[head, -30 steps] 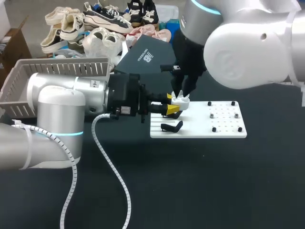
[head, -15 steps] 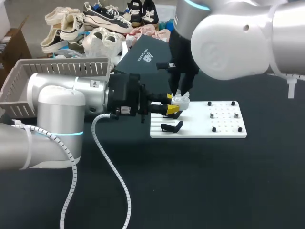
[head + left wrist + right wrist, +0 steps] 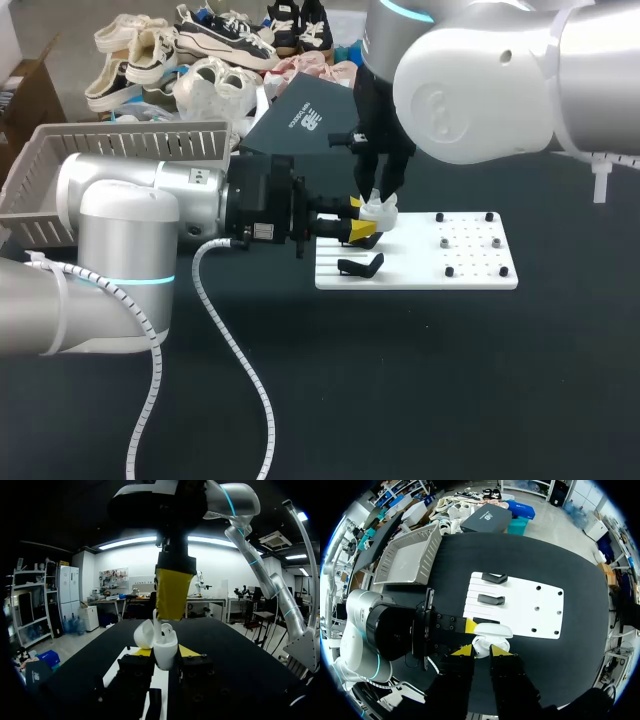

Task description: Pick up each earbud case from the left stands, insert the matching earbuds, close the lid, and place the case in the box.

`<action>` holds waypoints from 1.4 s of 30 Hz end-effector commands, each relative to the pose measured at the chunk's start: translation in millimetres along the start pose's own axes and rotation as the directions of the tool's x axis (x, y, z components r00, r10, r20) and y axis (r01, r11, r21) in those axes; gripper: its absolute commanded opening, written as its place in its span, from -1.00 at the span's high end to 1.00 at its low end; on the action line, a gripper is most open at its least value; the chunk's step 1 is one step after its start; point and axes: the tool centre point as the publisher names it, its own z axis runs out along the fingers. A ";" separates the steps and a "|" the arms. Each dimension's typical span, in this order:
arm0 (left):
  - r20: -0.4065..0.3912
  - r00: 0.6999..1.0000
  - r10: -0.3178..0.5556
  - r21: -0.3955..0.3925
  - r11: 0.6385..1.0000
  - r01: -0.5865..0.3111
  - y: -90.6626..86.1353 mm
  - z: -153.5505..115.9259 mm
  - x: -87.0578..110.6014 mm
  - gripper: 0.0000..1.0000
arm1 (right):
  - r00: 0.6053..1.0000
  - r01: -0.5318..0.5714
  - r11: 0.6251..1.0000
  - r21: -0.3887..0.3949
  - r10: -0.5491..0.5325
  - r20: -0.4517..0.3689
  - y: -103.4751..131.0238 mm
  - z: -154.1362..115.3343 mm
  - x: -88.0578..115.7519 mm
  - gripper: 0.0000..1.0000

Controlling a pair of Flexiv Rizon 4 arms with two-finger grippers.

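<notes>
White case (image 3: 165, 649) clamped in our left gripper (image 3: 362, 228), lid (image 3: 143, 634) open; right gripper (image 3: 481, 652) above, grip unclear. Looks like we're seating earbuds (image 3: 167, 628); next, press straight down.

The left arm (image 3: 120, 215) had rounded silver links, a thin cyan ring (image 3: 150, 281) at one joint and a black wrist block (image 3: 262, 208). A white spiral cable (image 3: 240, 370) hung from it. The right arm (image 3: 480, 80) was silver-white. The left gripper (image 3: 364, 229) had yellow tips.
</notes>
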 end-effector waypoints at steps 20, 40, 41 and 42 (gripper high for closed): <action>0.002 1.000 0.001 -0.003 1.000 -0.001 -0.8 0.0 -0.4 1.00 | 1.000 0.002 1.000 -0.002 -0.002 0.002 2.0 0.1 4.6 1.00; 0.002 1.000 0.001 -0.003 1.000 -0.001 -0.8 0.0 -0.4 1.00 | 1.000 -0.008 1.000 -0.009 0.007 -0.013 2.3 7.9 1.3 1.00; 0.002 1.000 0.001 -0.003 1.000 -0.001 -0.8 0.0 -0.4 1.00 | 1.000 -0.008 1.000 -0.010 0.008 -0.016 2.2 8.1 1.3 1.00; 0.002 1.000 0.001 -0.003 1.000 -0.001 -0.8 0.0 -0.4 1.00 | 1.000 -0.009 1.000 -0.011 0.009 -0.017 2.0 8.6 1.2 1.00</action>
